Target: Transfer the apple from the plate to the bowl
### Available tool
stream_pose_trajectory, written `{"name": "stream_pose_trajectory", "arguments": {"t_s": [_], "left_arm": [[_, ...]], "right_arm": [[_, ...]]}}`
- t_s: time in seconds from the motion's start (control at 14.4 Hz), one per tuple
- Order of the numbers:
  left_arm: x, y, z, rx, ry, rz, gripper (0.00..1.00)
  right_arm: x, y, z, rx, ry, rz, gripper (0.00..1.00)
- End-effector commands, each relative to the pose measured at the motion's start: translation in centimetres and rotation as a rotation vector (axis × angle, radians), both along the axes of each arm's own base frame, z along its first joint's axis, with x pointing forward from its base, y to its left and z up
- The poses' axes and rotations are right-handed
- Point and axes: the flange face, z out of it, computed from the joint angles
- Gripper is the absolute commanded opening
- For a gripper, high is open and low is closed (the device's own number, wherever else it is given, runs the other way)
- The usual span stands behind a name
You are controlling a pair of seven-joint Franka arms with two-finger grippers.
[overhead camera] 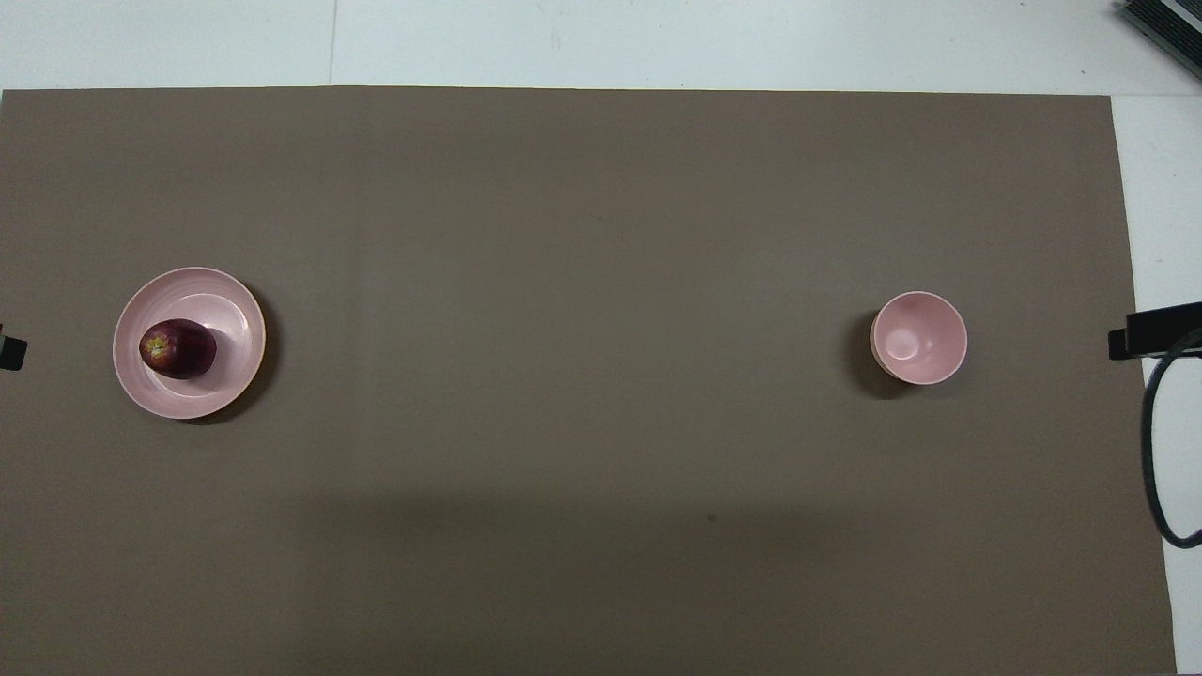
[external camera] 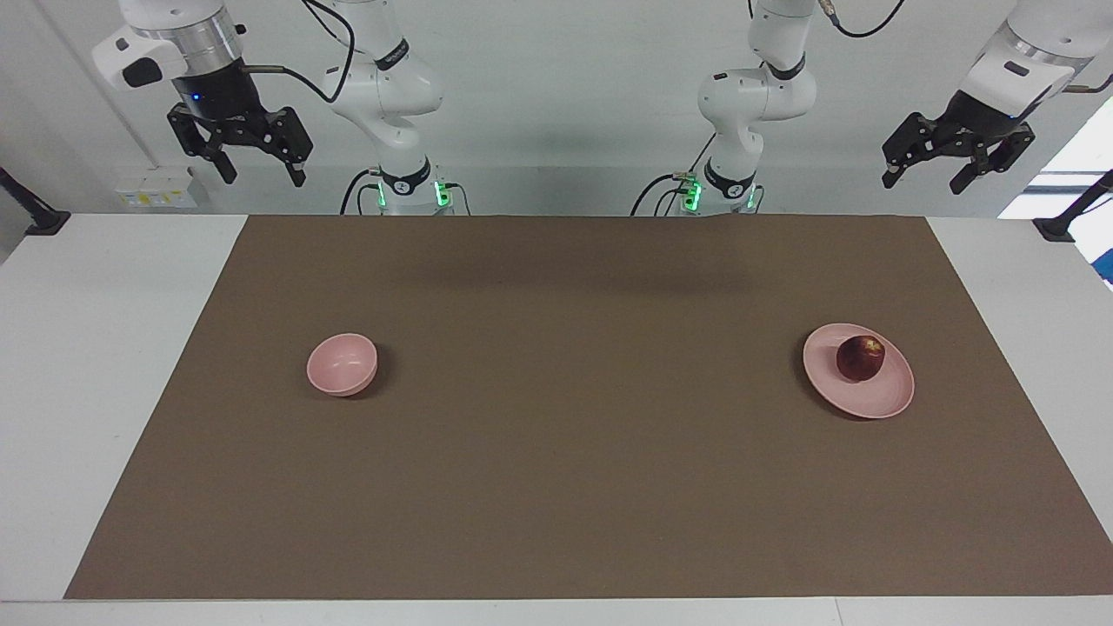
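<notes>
The dark red apple [external camera: 861, 357] [overhead camera: 178, 348] lies on the pale pink plate [external camera: 878, 396] [overhead camera: 235, 319] at the left arm's end of the table. The small deep pink bowl [external camera: 342, 365] [overhead camera: 918, 338] stands empty at the right arm's end. My left gripper [external camera: 923, 183] is open and empty, raised high at its own end, well apart from the plate. My right gripper [external camera: 261, 174] is open and empty, raised high at its own end, well apart from the bowl. Both arms wait.
A brown mat [external camera: 556, 487] covers most of the white table, and the plate and bowl stand on it. Both arm bases stand at the mat's edge nearest the robots. A black cable [overhead camera: 1160, 451] loops at the right arm's end.
</notes>
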Motion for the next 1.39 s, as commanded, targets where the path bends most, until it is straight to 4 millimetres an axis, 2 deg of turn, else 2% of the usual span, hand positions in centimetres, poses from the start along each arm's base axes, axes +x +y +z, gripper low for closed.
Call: {"name": "stream_pose_trajectory", "arguments": {"t_s": [0.0,1.32], "left_arm": [[-0.57,0.14,-0.07,0.006,-0.013,0.010,1.00],[-1.09,-0.50,-0.12,-0.006,-0.003,-0.010,1.00]], "right_arm": [[-0.57,0.13,0.17,0.009,0.011,-0.003,1.00],[-0.58,0.05,0.24,0.009,0.009,-0.004,1.00]]}}
